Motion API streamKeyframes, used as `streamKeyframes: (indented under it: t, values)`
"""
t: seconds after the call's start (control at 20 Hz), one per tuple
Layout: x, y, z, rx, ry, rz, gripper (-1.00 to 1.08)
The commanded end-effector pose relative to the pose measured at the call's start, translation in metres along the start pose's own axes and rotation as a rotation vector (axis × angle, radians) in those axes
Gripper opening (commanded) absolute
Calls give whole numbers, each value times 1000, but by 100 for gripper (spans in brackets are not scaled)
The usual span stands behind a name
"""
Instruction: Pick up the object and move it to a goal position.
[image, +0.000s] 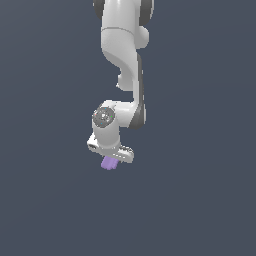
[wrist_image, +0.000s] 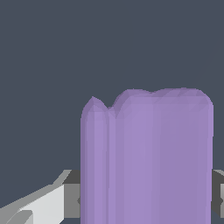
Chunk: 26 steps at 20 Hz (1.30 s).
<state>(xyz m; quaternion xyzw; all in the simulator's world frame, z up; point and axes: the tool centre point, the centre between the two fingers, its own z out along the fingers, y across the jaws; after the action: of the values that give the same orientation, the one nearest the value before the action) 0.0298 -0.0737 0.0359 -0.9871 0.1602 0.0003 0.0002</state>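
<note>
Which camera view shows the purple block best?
The wrist view: the block fills much of the picture, so its rounded, lumpy edges are clear, with the gripper on both sides. The exterior view shows only a small purple end sticking out beneath the gripper.

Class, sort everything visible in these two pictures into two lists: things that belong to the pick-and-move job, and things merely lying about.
Belongs to the job:
- purple block, sitting between the fingers
- hand, closed on the block
- fingers, seen in the wrist view

Lying about:
- nothing else shows; only the plain dark grey background
</note>
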Motion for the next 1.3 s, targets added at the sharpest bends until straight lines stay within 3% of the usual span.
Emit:
streamKeyframes:
  t: [0.0,0.35,1.25]
  values:
    - [-4,-7,-13,0,1,-1,-100]
    - [-24,-35,-69,1,1,0,-100]
    - [-89,-132,-266,-2,2,1,-100]
